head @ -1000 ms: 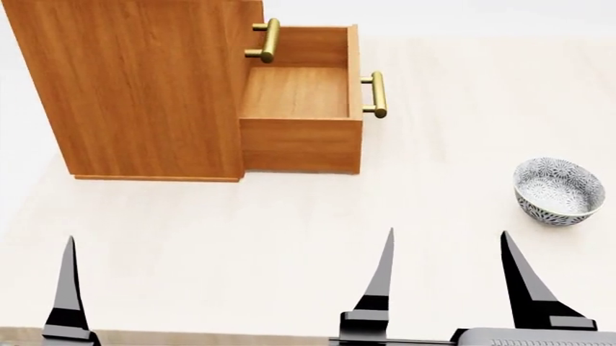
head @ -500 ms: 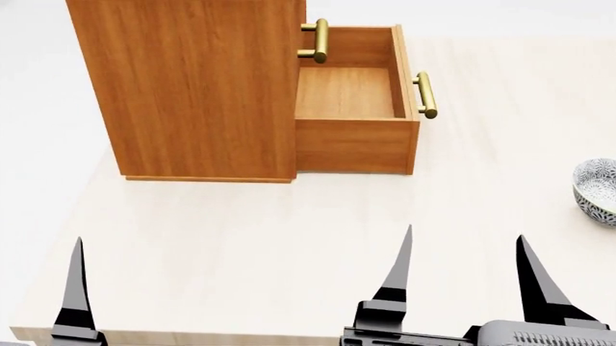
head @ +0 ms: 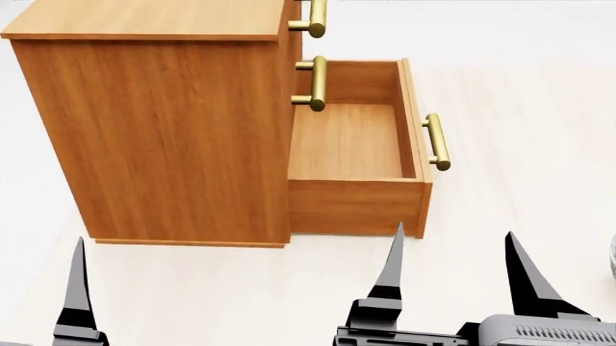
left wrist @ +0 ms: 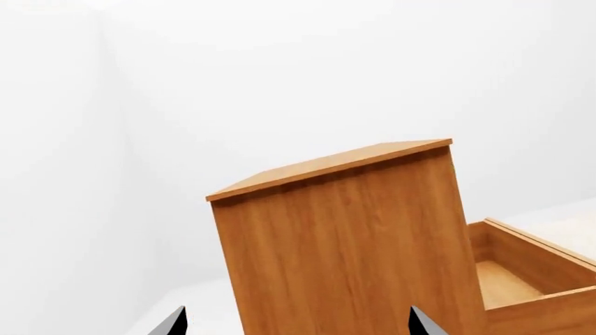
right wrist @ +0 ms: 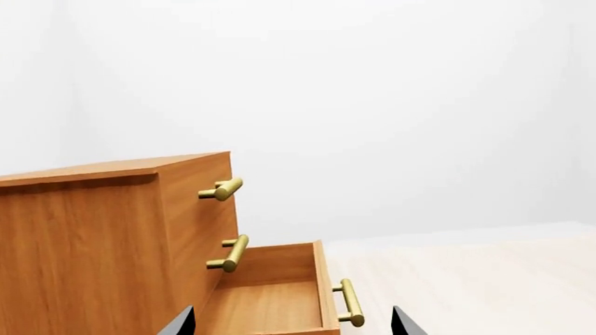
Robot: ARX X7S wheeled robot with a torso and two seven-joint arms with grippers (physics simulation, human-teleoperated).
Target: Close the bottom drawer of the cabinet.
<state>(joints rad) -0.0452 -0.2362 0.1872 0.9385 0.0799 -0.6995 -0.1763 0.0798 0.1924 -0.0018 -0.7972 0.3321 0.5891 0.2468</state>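
Note:
The orange-brown cabinet (head: 164,137) stands on the pale table with its side panel toward me. Its bottom drawer (head: 351,144) is pulled out to the right, empty, with its brass handle (head: 438,142) on the far right face. The two upper drawers are shut and their handles (head: 316,83) stick out. My right gripper (head: 454,236) is open and empty, raised, still well short of the drawer's near side wall. The right wrist view shows the drawer (right wrist: 270,300) beyond the gripper's (right wrist: 292,315) jaws. My left gripper (left wrist: 297,315) is open, facing the cabinet's side (left wrist: 345,258); only one left finger (head: 77,288) shows in the head view.
A sliver of the patterned bowl (head: 613,265) shows at the head view's right edge. The pale table (head: 520,108) extends to the right of the drawer front. White walls lie behind the cabinet.
The view has moved closer and tilted: the cabinet looks larger and lower, its top and third handle now show. The bowl is now almost out of view to the right. Drawer stays open.

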